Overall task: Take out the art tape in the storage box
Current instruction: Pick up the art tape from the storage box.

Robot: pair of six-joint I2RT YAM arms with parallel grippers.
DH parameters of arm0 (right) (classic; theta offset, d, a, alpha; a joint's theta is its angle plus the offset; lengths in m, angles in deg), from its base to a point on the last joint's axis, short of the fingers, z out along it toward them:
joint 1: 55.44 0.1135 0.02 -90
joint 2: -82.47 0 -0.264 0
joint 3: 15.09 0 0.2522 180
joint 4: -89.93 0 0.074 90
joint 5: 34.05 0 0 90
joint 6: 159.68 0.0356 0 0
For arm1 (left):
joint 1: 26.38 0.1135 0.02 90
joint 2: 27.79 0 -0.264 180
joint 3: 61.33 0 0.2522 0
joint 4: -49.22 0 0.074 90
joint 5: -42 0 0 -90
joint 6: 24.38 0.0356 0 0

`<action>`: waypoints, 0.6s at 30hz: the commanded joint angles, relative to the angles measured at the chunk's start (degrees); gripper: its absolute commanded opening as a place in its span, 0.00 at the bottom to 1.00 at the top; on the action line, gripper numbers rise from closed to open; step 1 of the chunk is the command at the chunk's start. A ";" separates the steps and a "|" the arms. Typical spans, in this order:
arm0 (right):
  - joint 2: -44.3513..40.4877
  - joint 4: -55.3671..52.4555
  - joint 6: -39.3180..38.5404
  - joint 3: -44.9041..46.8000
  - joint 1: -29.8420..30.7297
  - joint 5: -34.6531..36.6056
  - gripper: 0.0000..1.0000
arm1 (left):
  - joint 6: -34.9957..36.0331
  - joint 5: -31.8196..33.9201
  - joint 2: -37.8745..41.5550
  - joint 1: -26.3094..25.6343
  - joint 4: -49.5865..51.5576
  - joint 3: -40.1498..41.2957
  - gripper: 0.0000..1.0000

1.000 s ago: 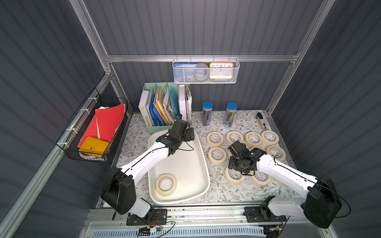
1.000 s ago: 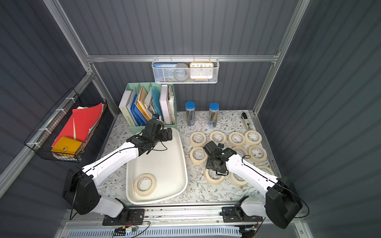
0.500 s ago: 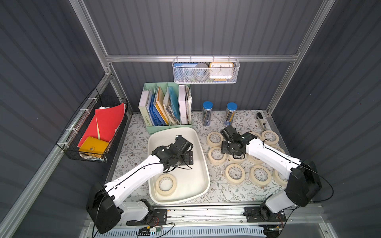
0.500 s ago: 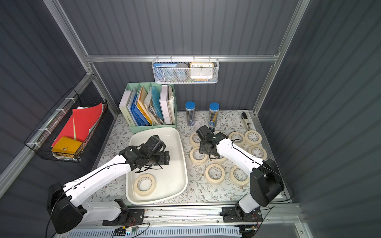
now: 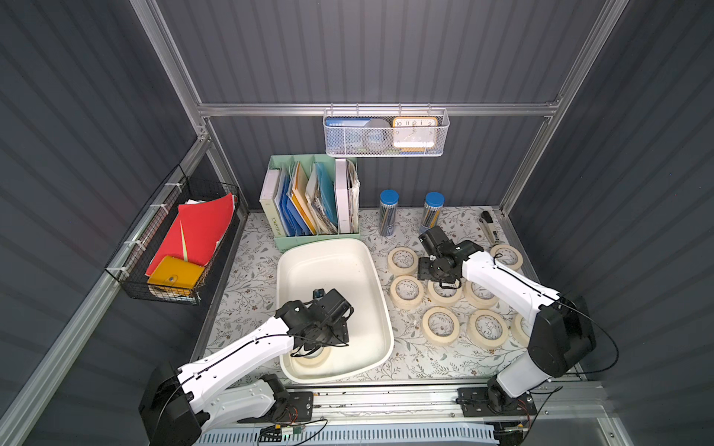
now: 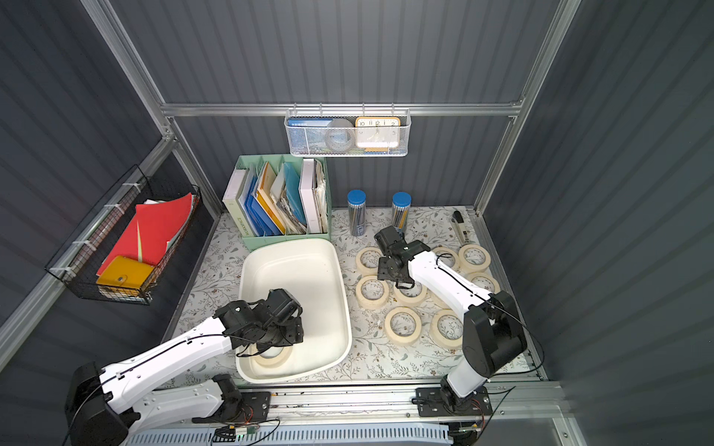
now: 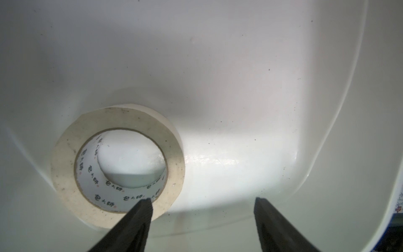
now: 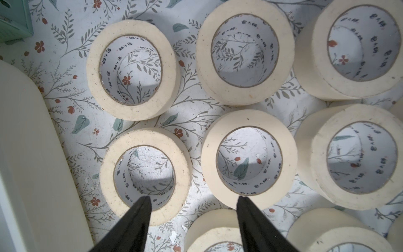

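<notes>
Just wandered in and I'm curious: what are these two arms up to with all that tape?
They are moving tape out of the storage box onto the table. One roll lies in the box; the left gripper is coming down above it, jaws open, not yet gripping. The other rolls lie flat on the table beside the box, and the right gripper hovers open above them, holding nothing.
</notes>
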 commanded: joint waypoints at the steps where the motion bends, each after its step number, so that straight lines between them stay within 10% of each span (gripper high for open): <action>1: 0.74 -0.44 -0.80 -1.10 -0.26 -0.31 0.68 | -3.09 0.42 -0.51 -0.05 -2.46 4.27 0.80; 12: 0.24 -0.06 -0.91 0.19 -0.68 -1.39 0.68 | -5.44 -1.19 -2.08 -0.10 -13.06 12.40 0.75; 18: -0.44 0.19 -0.91 0.69 -0.62 -2.06 0.68 | -5.36 2.26 -2.88 -0.10 -14.38 10.97 0.39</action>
